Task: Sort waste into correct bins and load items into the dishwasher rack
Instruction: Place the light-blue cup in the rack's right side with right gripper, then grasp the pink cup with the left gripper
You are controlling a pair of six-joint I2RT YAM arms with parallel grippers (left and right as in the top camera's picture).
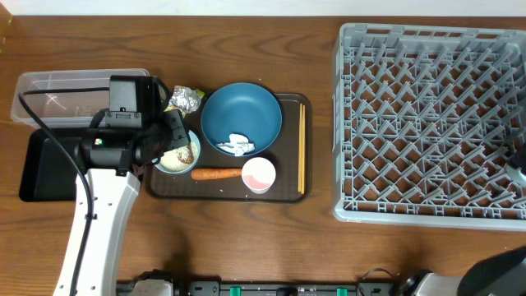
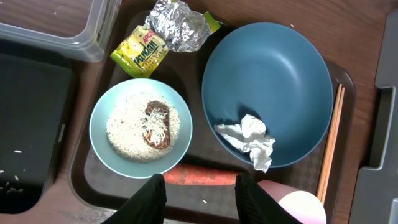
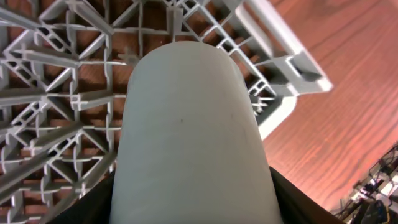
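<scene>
got the small light-blue bowl (image 2: 94, 127) at the left end of the dark brown serving tray (image 1: 283, 186), full of white rice (image 2: 123, 134) with a brown lump (image 2: 157, 124) on top. got the big blue plate (image 2: 273, 74) right beside it, crumpled white tissue (image 2: 252, 140) inside near the rim closest to the orange carrot (image 1: 216, 173). can see a crumpled silver-and-yellow wrapper (image 2: 168, 31) on the tray just past the bowl. also seeing that carrot flat on the tray, a pinkish-white cup (image 1: 258, 174) just beside one end, and wooden chopsticks (image 1: 301, 148) along the tray's right edge. hovering over the bowl with the left end effector (image 2: 200, 202), fingers (image 2: 149, 199) parted, gripping nothing. off the tray's left end, got the clear tub (image 1: 66, 90) and the black tray (image 1: 41, 173) next to each other, a few rice grains (image 2: 13, 184) in the black one. over on the right of the bench (image 1: 246, 247), got the grey rack (image 1: 427, 123), with a pale cup (image 3: 186, 124) clamped in the right end effector (image 3: 193, 208) above its lattice.
</scene>
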